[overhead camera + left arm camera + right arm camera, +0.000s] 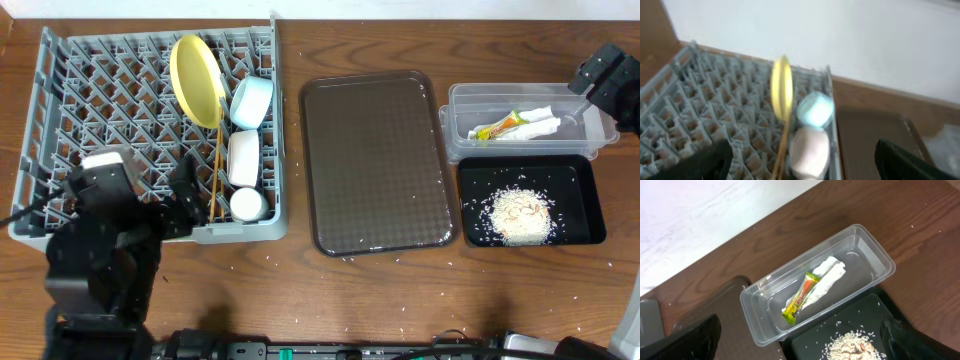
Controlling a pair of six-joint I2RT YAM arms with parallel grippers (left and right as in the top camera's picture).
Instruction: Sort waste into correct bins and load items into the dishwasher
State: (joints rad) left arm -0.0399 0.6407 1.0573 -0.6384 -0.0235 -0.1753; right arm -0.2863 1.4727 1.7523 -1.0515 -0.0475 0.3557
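The left end effector (pixel 802 150), spread and empty, is held over the dish rack (pixel 70 110). The chopsticks (pixel 215 172), racked with long axis twelve-to-six, lie just at its three o'clock. The right end effector (pixel 800 325), likewise spread, is well apart.

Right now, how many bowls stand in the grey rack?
2: a light blue bowl beside the yellow plate, and a white bowl between it and the small white cup.

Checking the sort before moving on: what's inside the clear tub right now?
The clear tub holds the orange-and-green wrapper and the crumpled white napkin, lying side by side and touching. Anything beneath those two is covered and cannot be seen.
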